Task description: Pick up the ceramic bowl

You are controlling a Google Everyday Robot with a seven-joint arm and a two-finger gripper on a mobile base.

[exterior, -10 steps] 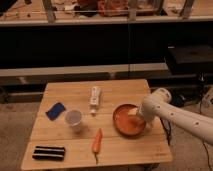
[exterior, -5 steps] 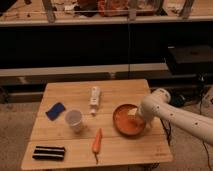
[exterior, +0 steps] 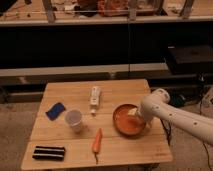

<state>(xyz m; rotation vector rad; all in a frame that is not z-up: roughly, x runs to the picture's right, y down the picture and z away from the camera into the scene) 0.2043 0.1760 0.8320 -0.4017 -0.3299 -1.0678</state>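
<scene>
The ceramic bowl (exterior: 126, 121), wide, shallow and orange-red, rests on the right part of the wooden table (exterior: 115, 90). My white arm comes in from the lower right and bends down over the bowl's right side. The gripper (exterior: 134, 113) sits at the bowl's right inner edge, just above or on the rim, and stands open. Whether its fingers touch the rim I cannot tell. The arm's wrist and gripper hide the rightmost part of the bowl.
A translucent whitish cup (exterior: 74, 120) stands left of centre, with a blue sponge (exterior: 56, 110) further left. A white bottle (exterior: 94, 96) lies mid-table, an orange carrot (exterior: 97, 141) near the front, a black bar (exterior: 49, 152) at the front left. Dark shelving runs behind the table.
</scene>
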